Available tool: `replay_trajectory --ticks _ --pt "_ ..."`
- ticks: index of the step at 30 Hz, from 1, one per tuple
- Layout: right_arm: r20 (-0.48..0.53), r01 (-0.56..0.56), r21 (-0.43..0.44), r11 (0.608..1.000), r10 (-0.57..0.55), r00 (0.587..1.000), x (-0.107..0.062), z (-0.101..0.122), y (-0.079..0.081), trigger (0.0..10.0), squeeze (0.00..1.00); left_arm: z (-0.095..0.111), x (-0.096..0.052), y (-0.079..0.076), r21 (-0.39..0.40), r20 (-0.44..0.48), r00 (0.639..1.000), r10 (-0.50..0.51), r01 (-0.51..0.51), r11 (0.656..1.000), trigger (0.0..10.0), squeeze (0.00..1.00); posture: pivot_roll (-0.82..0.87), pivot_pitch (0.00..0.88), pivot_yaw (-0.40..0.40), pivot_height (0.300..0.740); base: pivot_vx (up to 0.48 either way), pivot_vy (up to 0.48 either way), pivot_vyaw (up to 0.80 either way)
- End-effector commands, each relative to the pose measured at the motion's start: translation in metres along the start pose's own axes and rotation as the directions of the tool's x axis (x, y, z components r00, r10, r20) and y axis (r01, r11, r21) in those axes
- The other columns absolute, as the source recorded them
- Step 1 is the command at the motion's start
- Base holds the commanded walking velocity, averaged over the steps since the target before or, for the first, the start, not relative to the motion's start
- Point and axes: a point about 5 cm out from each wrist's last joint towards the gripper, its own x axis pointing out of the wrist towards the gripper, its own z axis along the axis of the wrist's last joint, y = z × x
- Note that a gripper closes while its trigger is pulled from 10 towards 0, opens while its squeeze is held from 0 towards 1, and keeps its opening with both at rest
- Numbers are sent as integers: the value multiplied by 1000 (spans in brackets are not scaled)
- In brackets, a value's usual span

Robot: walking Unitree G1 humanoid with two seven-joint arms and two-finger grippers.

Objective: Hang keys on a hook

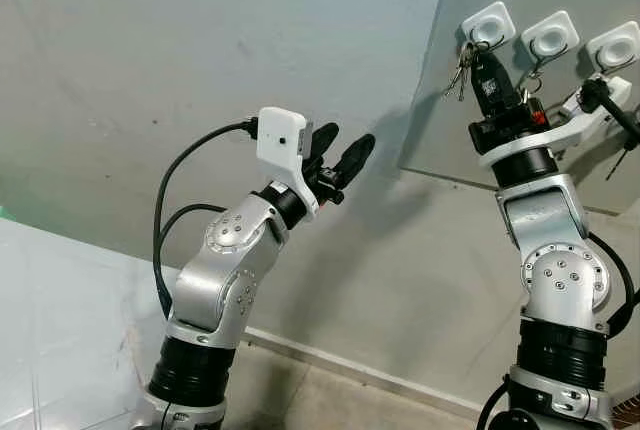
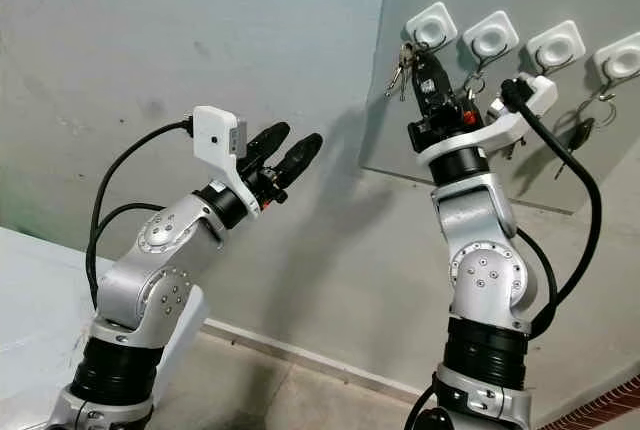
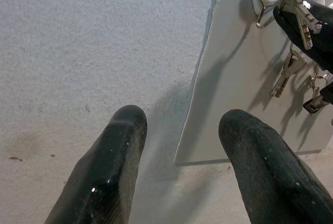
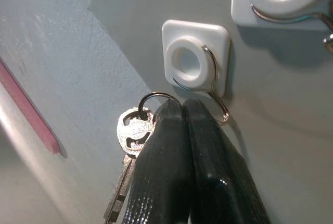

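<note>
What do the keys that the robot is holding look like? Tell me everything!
The keys are a small bunch of silvery metal keys on a thin wire ring. The right tool has its two black fingers shut together on the ring, holding it up just beside the leftmost white hook on the grey wall board. The keys dangle loosely below the ring. The ring is not over the hook's metal wire yet.

Silver keys [image 4: 130, 146] dangle just beside wire hook [image 4: 210, 86].
</note>
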Motion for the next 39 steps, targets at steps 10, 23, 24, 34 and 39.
replay_trajectory --ticks 10,23,24,34,39 --pt "-68 97 44 994 -94 993 -1 -6 -5 10000 0 3 -3 -2 13 3 1000 -5 5 1000 10000 0 -12 60 -8 740 0 0 0" --pt "-104 164 85 983 -155 982 -4 -11 -13 10000 0 4 -5 -2 12 3 1000 1 -1 1000 10000 0 -4 71 -12 740 0 0 0" --pt "-107 159 86 983 -150 983 -6 -14 -13 10000 0 4 -5 -1 13 2 1000 4 -4 1000 10000 0 -4 71 -12 740 0 0 0" --pt "-102 63 121 991 -50 993 -10 -15 -8 10000 0 4 -5 -2 13 2 1000 9 -9 1000 10000 0 -5 76 -15 740 0 0 0" --pt "-106 72 114 991 -60 993 -11 -15 -8 10000 0 4 -5 -2 10 2 1000 11 -11 1000 10000 0 -6 78 -17 740 0 0 0"
